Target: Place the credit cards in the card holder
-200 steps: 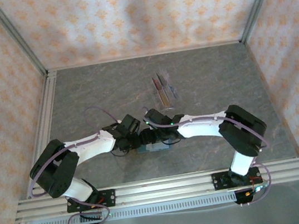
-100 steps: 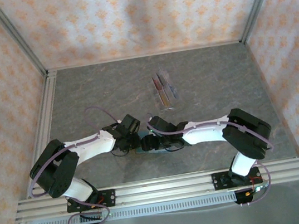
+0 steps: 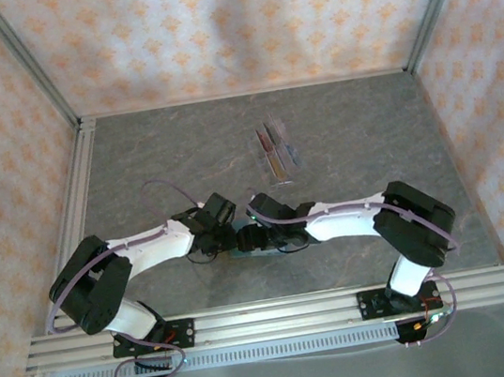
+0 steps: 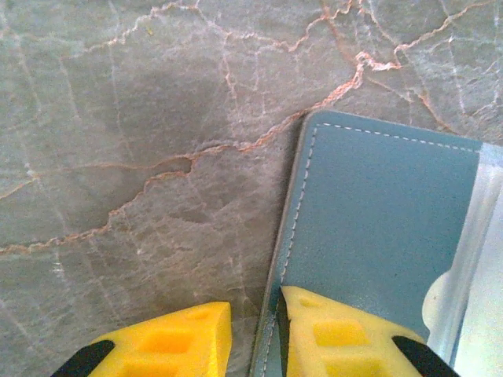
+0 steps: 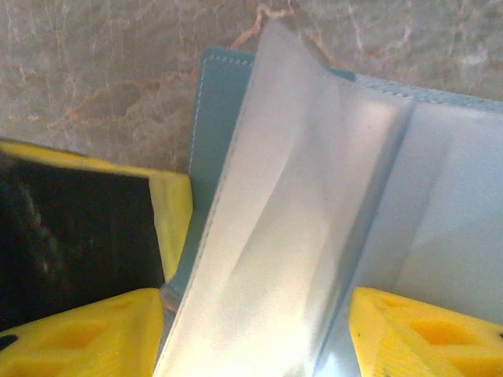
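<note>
The teal card holder [image 4: 377, 228] lies open on the table between the two arms, mostly hidden under them in the top view [image 3: 267, 254]. My left gripper [image 4: 255, 342] is narrowly open and straddles the cover's left edge: one yellow finger [image 4: 338, 338] rests on the cover, the other on the bare table. My right gripper [image 5: 255, 338] is open wide, with a raised clear inner sleeve [image 5: 291, 204] of the card holder standing between its fingers. The credit cards [image 3: 272, 157] stand in a clear slotted rack farther back, away from both grippers.
The clear rack [image 3: 287, 172] sits mid-table beyond the arms. The two wrists nearly touch above the card holder; the left gripper's black and yellow finger [image 5: 169, 208] is close on the left in the right wrist view. Metal rails [image 3: 84, 204] and papered walls edge the table.
The right arm has drawn in toward the left gripper over the card holder, and its jaws have spread wider. The left arm has barely moved.
</note>
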`<action>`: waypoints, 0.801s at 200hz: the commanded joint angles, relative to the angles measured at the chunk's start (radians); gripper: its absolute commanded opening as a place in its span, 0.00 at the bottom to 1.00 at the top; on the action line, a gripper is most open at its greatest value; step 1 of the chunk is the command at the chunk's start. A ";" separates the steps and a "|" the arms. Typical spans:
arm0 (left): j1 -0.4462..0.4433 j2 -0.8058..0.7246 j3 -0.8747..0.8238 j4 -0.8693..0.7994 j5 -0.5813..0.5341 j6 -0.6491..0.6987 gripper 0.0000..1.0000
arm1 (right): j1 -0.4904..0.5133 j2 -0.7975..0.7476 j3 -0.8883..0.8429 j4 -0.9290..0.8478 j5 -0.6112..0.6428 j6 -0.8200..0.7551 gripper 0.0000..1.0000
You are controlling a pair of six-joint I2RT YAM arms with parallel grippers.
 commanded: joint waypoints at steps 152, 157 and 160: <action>0.105 -0.394 -0.087 -0.173 -0.008 0.033 0.56 | -0.095 -0.081 0.131 -0.044 -0.107 -0.152 0.74; 0.104 -0.395 -0.075 -0.176 -0.006 0.040 0.57 | -0.098 -0.092 0.138 -0.063 -0.085 -0.162 0.73; 0.102 -0.392 -0.068 -0.178 -0.006 0.046 0.57 | -0.101 -0.099 0.141 -0.077 -0.070 -0.167 0.73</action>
